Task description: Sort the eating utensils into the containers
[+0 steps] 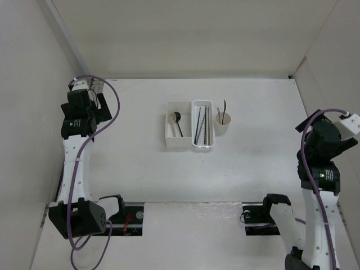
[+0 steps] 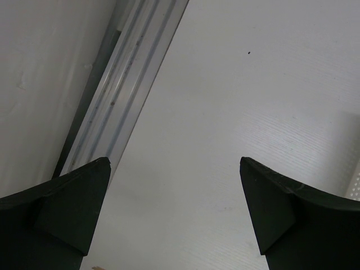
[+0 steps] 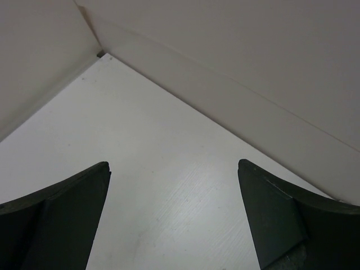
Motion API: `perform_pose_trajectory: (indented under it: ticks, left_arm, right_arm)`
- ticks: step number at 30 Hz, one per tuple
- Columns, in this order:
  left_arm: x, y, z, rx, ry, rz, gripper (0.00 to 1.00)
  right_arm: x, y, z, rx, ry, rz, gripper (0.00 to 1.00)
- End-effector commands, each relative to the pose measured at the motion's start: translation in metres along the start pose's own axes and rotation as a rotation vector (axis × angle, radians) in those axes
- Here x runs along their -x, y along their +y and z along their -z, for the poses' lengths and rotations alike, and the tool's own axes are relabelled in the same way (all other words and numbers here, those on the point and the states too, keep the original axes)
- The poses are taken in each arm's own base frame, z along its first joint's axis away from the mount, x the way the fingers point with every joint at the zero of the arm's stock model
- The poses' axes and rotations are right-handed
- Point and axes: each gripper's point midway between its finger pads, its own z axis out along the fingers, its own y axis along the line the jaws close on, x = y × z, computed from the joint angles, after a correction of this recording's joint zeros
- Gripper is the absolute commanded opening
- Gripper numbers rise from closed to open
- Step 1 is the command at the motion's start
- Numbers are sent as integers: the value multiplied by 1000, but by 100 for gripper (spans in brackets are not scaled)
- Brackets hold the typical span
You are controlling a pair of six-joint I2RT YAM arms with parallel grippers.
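Note:
The white square box [image 1: 170,139] holds the pale wooden spoon [image 1: 172,118] and the black spoon [image 1: 178,122]. The white perforated tray [image 1: 202,144] beside it holds the dark and pale chopsticks [image 1: 201,125]. The round beige cup [image 1: 223,127] to its right holds two forks [image 1: 224,111] standing upright. My left gripper [image 1: 99,99] [image 2: 174,160] is open and empty over bare table at the far left. My right gripper [image 1: 313,126] [image 3: 174,163] is open and empty over bare table at the far right.
White walls enclose the table on the left, back and right. A metal rail [image 2: 121,95] runs along the left wall's foot. The far right corner [image 3: 101,54] shows in the right wrist view. The arm bases [image 1: 121,216] sit at the near edge.

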Motion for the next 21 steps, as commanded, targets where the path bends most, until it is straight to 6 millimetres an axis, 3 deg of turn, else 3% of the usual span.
perform_pose_trajectory:
  ticks: [1,11,21]
  left_arm:
    - [18,0,15,-12,-63,37,100]
    - [18,0,23,-22,-71,38,100]
    - [21,0,25,-23,-80,40,100]
  right_arm:
    - [-10,-10,-4,-53,15,46,100]
    - [8,-1,10,17,-9,-43,100]
    - [3,5,16,77,-3,-47,100]
